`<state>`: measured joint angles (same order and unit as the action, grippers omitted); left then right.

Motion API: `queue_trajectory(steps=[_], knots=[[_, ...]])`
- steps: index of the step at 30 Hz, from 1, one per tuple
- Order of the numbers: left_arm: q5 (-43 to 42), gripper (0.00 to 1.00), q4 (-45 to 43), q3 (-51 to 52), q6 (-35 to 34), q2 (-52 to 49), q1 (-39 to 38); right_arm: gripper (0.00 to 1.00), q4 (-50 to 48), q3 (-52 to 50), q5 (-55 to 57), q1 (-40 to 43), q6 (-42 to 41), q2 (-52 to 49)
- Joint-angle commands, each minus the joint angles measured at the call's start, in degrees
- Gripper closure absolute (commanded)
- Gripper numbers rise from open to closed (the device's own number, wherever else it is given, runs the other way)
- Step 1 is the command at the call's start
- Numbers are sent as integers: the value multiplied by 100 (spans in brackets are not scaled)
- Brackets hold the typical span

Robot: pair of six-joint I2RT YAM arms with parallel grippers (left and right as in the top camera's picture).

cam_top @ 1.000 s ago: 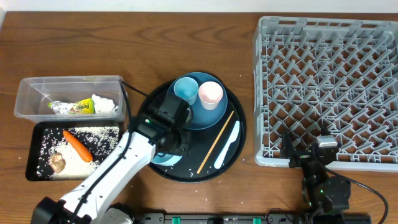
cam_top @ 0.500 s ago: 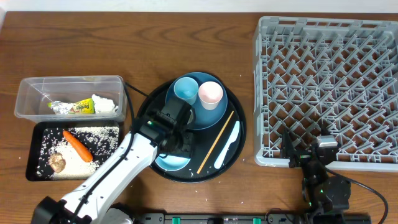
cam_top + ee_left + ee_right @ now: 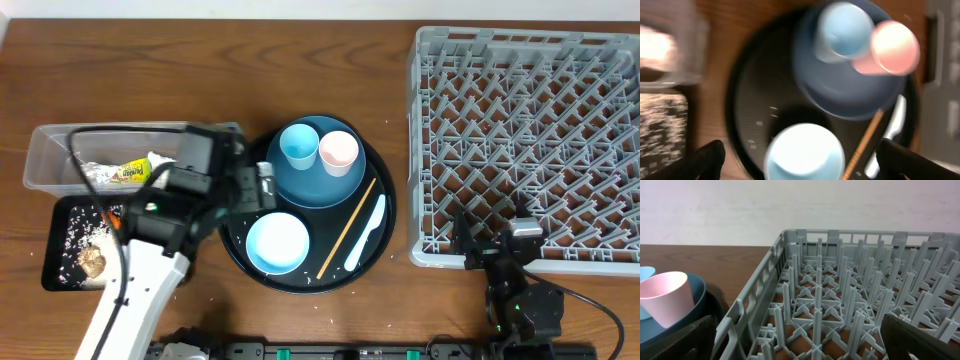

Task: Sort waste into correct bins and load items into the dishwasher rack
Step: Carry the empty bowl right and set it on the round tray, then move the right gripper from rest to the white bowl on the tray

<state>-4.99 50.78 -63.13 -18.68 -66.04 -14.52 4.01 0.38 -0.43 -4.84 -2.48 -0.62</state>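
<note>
Spread wide and holding nothing, the left pincer hangs over the left edge of the round black tray, between the clear tub and the dark blue plate. Its wrist view is blurred, with its two dark fingertips at the bottom corners and the light blue bowl below and between them. The bowl sits upright on the round tray, on the near side of the plate. On the plate stand the light blue cup and the pink cup, touching each other. A chopstick and a white utensil lie side by side on the right part of the tray, just beside the plate.

The tub holds a green-yellow wrapper and silvery foil. Just on its near side, the shallow black tray carries scattered rice and a brown lump, and the left arm partly hides it. The rack stands at the right of the table. The right pincer sits at the near edge of the rack, its jaws also wide apart and empty, and its camera looks across the lattice.
</note>
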Motion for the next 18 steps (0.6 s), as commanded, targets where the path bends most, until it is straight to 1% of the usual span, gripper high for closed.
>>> queue_trajectory(steps=[1,18], knots=[[205,2,15,-57,-50,13,267,1,20,-9,-20,-4,44,31],[205,2,15,-57,-50,-17,326,1,9,-9,-26,-7,39,31]])
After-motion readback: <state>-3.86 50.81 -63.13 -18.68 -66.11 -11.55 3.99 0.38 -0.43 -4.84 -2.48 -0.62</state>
